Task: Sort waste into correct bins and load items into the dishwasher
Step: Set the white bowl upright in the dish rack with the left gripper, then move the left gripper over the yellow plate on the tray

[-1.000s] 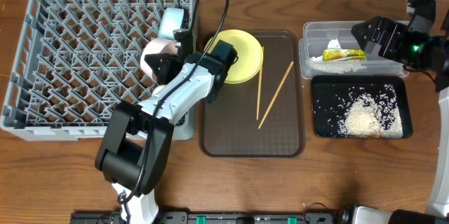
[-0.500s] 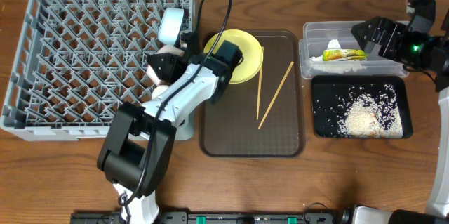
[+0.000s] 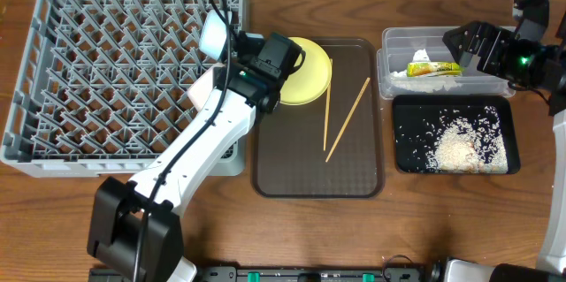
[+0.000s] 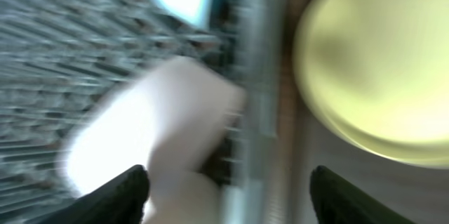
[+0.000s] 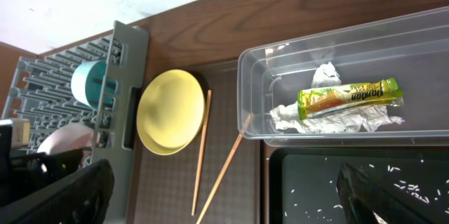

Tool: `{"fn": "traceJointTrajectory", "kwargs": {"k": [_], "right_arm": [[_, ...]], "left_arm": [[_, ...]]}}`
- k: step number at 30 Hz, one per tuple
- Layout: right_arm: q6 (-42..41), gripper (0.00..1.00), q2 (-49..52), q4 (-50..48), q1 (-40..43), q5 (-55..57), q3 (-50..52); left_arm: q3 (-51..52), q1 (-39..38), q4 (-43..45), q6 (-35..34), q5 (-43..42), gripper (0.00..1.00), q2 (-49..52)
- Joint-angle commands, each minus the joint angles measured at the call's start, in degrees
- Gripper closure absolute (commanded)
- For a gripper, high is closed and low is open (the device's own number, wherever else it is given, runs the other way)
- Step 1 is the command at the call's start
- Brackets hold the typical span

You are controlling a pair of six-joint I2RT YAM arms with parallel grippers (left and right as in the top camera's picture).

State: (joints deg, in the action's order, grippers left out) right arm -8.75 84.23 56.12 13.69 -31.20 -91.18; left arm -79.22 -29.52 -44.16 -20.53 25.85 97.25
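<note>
My left gripper (image 3: 247, 64) hovers open over the right rail of the grey dishwasher rack (image 3: 106, 70), with nothing between its fingers (image 4: 125, 197). In the blurred left wrist view the white bowl (image 4: 140, 133) lies in the rack just ahead of the left finger. A pale blue bowl (image 3: 215, 33) stands in the rack behind it. The yellow plate (image 3: 309, 70) and two chopsticks (image 3: 336, 118) lie on the brown tray. My right gripper (image 3: 460, 45) is open above the clear tub (image 3: 387, 79), which holds the green-and-yellow wrapper (image 5: 347, 97) and crumpled paper. Rice (image 3: 460, 145) lies in the black tray (image 3: 402, 163).
The brown serving tray (image 3: 292, 171) sits between the rack and the two bins. My left arm stretches diagonally from the front edge across the rack's right corner and hides most of the white bowl from above. Bare wood shows in front of the rack and bins.
The left gripper has opened and let go of the white bowl, leaving it in the rack. It has drawn back toward the rack's right rail and the arm has straightened. The right arm is still.
</note>
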Motion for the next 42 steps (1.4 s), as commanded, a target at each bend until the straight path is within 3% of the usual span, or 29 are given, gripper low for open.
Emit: {"fn": "traceJointTrajectory", "kwargs": {"k": [1,6,11,17,23,34,37,42], "right_arm": [[-0.4,0.01,0.1,0.1,0.1,-0.1,-0.6],[-0.4,0.01,0.1,0.1,0.1,-0.1,-0.6],[-0.4,0.01,0.1,0.1,0.1,-0.1,-0.6],[-0.4,0.01,0.1,0.1,0.0,-0.1,-0.6],[-0.4,0.01,0.1,0.1,0.0,-0.1,-0.6],[-0.4,0.01,0.1,0.1,0.0,-0.1,-0.6],[-0.4,0.01,0.1,0.0,0.0,-0.1,-0.6],[-0.4,0.01,0.1,0.1,0.0,0.1,-0.6]], "left_arm": [[-1.1,0.9,1.5,0.6,-16.4,0.21,-2.1],[-3.5,4.4,2.7,1.6,-26.8,0.20,-4.7],[-4.7,7.4,0.5,8.1,-34.7,0.20,-6.1],[-4.7,8.3,-11.0,13.2,-32.9,0.27,-6.1],[-3.0,8.3,-13.2,15.1,-26.2,0.27,-5.7],[-1.7,8.3,-4.5,18.6,-23.4,0.28,1.7],[-1.7,8.3,-0.5,18.6,-23.1,0.32,2.8],[-1.7,8.6,4.2,15.9,-16.3,0.35,2.8]]}}
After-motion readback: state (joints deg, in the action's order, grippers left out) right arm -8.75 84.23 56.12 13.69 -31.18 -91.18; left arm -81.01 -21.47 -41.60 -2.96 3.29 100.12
